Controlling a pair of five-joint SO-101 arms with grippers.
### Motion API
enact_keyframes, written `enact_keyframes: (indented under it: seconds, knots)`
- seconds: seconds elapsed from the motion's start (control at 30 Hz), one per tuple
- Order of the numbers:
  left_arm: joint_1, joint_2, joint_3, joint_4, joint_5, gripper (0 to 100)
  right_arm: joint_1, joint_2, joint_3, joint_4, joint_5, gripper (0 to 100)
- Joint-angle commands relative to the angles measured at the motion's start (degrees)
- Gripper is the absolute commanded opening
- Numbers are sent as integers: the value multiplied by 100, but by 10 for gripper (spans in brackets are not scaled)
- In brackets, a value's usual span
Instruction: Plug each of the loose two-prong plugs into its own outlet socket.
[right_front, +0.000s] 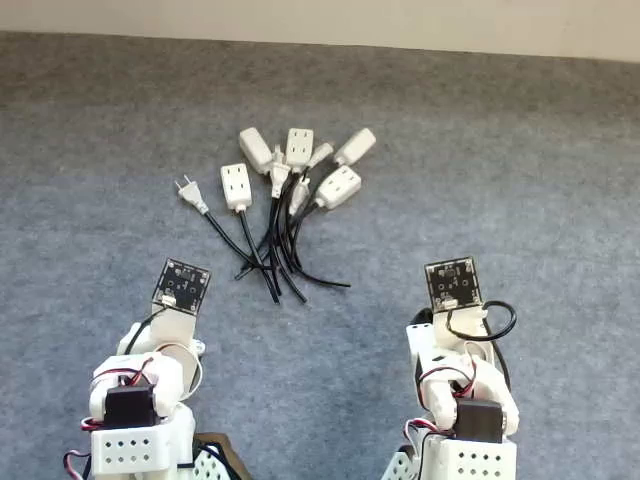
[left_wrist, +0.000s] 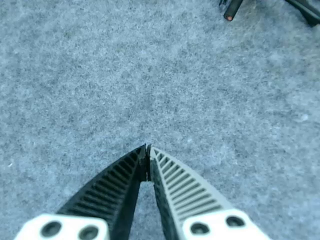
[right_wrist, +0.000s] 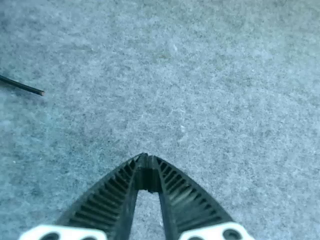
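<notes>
Grey carpet (right_front: 540, 170), pale strip (right_front: 400, 20) at far edge. Left end effector (left_wrist: 148, 152), right end effector (right_wrist: 146, 159) pressed together.

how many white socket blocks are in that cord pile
5 socket blocks: left one, three along the far edge, right one. The tangled cords could hide another.

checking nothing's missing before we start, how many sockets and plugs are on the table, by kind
sockets: 5
plugs: at least 4, since the tangle may hide more
total: at least 9
</notes>
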Motion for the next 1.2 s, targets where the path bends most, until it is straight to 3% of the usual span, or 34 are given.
enact_keyframes:
  seconds: [0.0,0.63,0.77,1.03,1.17]
  knots:
    - [4,-57,101,158,-26,29,-22,22,778,-48,62,5]
    - [4,-57,101,149,-35,29,-84,-22,778,259,44,5]
    - [-13,-57,101,-167,-35,30,-31,-31,787,84,62,5]
    - [382,-66,101,-607,-35,30,1341,-31,620,101,62,5]
    - [-189,-66,-31,-1327,-35,28,1859,-31,558,101,62,5]
